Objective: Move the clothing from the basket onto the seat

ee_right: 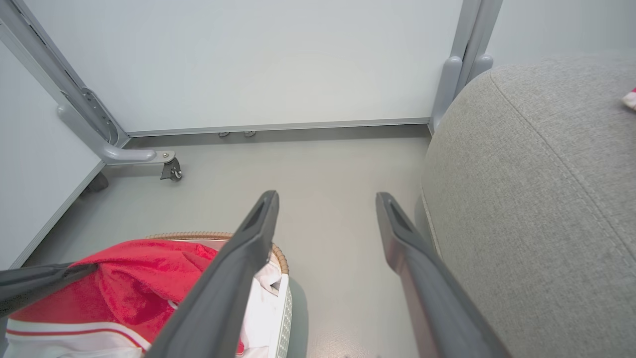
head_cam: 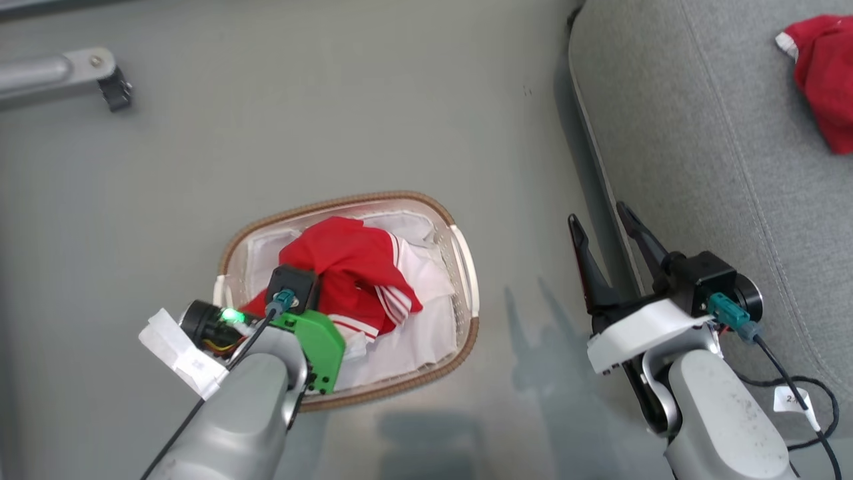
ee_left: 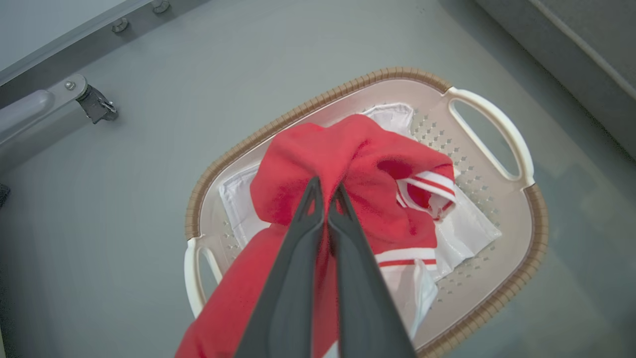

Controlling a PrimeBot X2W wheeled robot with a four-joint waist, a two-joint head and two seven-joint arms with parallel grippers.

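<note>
The basket (head_cam: 466, 267) stands on the floor at centre, with a white liner sheet (head_cam: 426, 333) inside. A red garment (head_cam: 353, 267) with striped cuffs rises out of it, pinched at its top. My left gripper (ee_left: 325, 191) is shut on that garment (ee_left: 357, 154), which drapes down over the basket (ee_left: 497, 129). At the right, beside the grey seat (head_cam: 700, 133), my right gripper (head_cam: 608, 223) hangs open with nothing between its fingers (ee_right: 258, 223). Another red garment (head_cam: 823, 73) lies on the seat at the top right.
A metal frame leg with a caster (head_cam: 113, 87) sits on the floor at the far left. A wall panel (ee_right: 273, 59) stands behind. Black cables (head_cam: 800, 393) trail by the seat's front. Bare grey floor (head_cam: 520, 133) lies between basket and seat.
</note>
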